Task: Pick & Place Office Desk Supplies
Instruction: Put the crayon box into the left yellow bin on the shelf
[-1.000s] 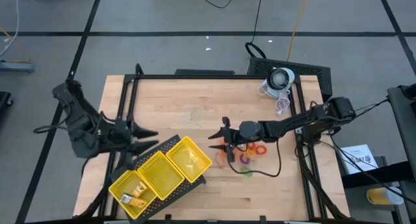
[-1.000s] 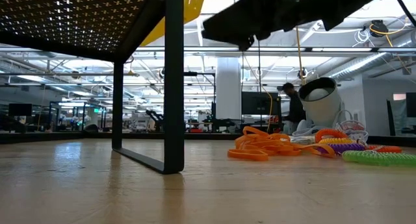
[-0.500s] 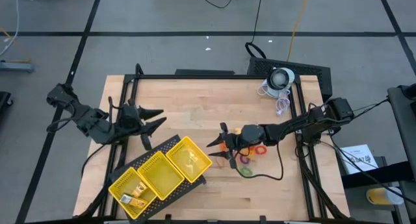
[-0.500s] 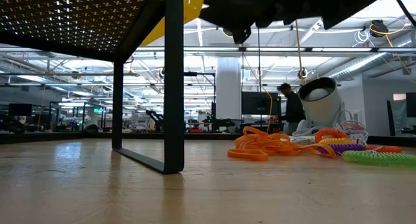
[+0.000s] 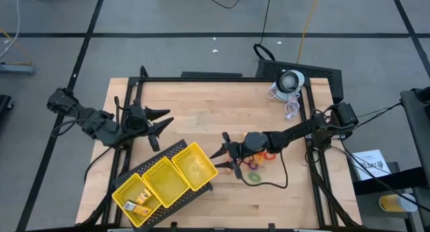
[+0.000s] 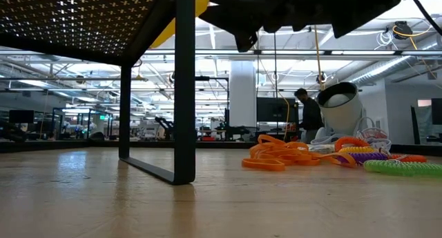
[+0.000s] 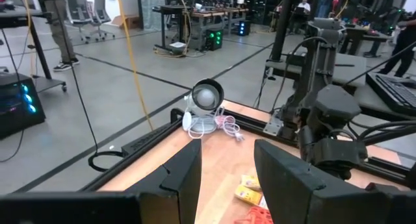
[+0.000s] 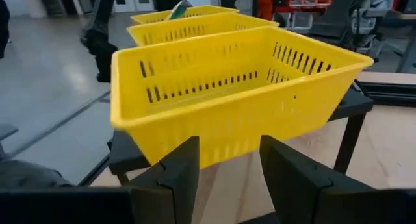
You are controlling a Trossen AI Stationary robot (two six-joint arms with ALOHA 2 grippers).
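Note:
The office desk supplies (image 5: 259,162) lie in a small heap on the table right of centre: orange bands (image 6: 276,155), a purple coil (image 6: 369,155) and a green coil (image 6: 400,167). My right gripper (image 5: 220,155) hovers open just left of the heap, its fingers (image 8: 179,175) level and facing the yellow tray (image 8: 227,87). The tray (image 5: 193,145) rests on a black perforated stand (image 5: 176,148) at the near left; small yellow pieces (image 5: 138,202) lie in its left compartment. My left gripper (image 5: 161,126) hangs open above the table beyond the tray, with nothing between its fingers (image 7: 182,182).
A white round device (image 5: 290,81) with a coiled cord stands at the far right corner. A black frame (image 5: 222,78) runs along the table's edges. The stand's leg (image 6: 184,86) rises in front of the low camera. People stand in the room beyond (image 6: 311,114).
My left gripper has swung away from above the tray's stand toward the table's far edge, rolling a little. My right gripper has drifted toward the near edge and the tray, tipping to a more level pose. Both have stayed open. The supplies have not moved.

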